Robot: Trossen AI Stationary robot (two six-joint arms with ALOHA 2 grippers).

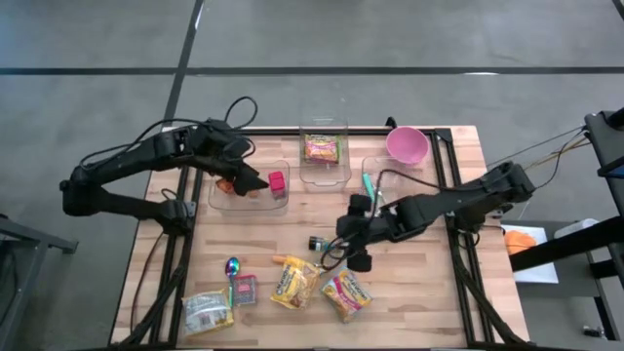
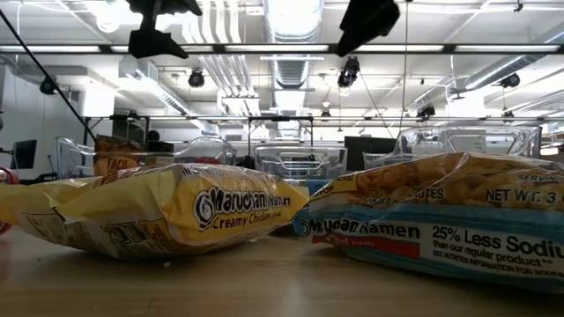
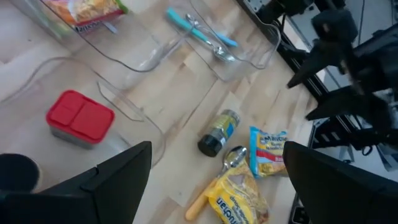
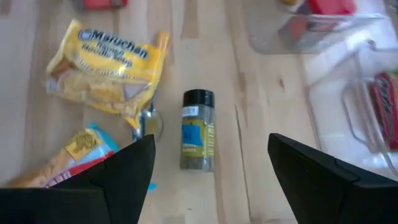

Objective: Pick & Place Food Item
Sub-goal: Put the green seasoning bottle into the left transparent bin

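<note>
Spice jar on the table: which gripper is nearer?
Right. The right gripper hangs open just beside the spice jar, which lies on its side. The left gripper is open farther off, over the clear bin with the red container.

The right gripper (image 1: 343,244) hangs open just beside the jar (image 1: 317,243) lying on the table (image 1: 419,292); ramen packs (image 1: 294,283) lie near, trays (image 1: 325,148) well beyond.
</note>
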